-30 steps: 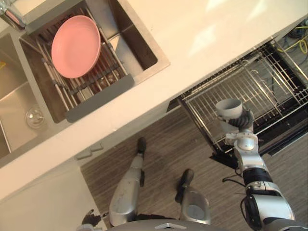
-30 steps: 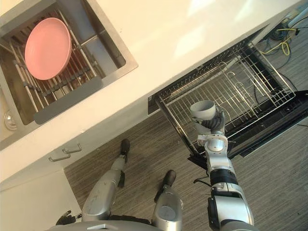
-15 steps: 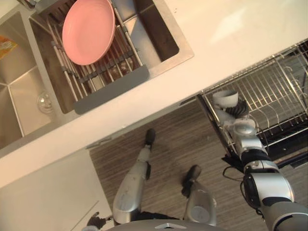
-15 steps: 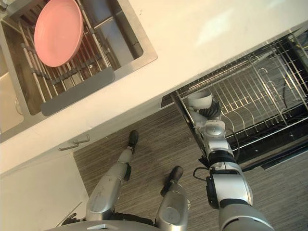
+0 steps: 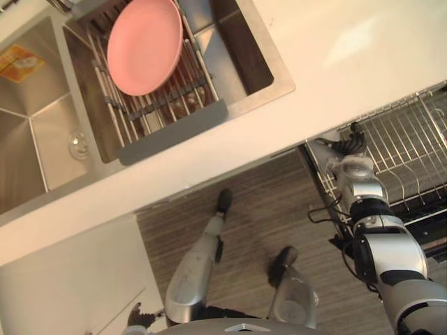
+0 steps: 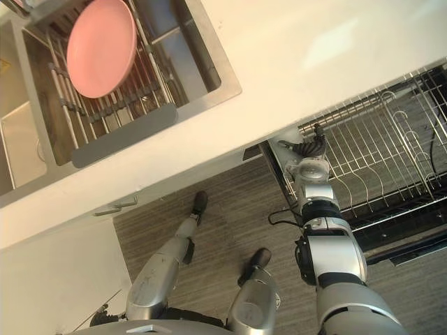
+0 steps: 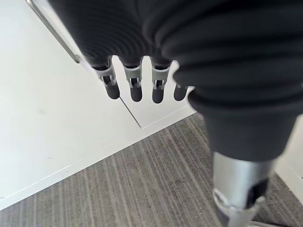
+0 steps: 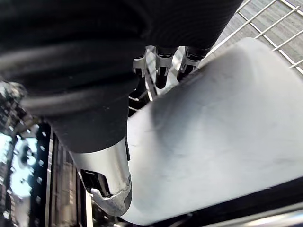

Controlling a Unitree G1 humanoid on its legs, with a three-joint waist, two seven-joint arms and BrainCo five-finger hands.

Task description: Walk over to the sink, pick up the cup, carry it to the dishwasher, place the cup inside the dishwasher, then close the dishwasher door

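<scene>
The pale grey cup (image 8: 213,132) lies by my right hand (image 5: 347,155), whose fingers (image 8: 161,71) are spread open. That hand is at the near left corner of the dishwasher's pulled-out wire rack (image 5: 408,143), just below the countertop's edge (image 5: 307,136). From the head the cup is mostly hidden behind the hand and the counter edge. Rack wires show right behind the cup in the right wrist view. The dark open dishwasher door (image 6: 408,234) lies below the rack. My left hand (image 7: 136,90) hangs beside a white cabinet with straight fingers, holding nothing.
A steel sink (image 5: 260,91) is set in the cream countertop (image 5: 349,63), with a pink plate (image 5: 144,45) on a drying rack inside it. White cabinet fronts (image 5: 63,279) stand to the left. The wood-look floor (image 5: 265,216) runs in front of the dishwasher.
The head views have shifted, sink and counter now lie further right. My right hand has carried the cup to the rack's corner by the counter edge, where the cup is mostly hidden.
</scene>
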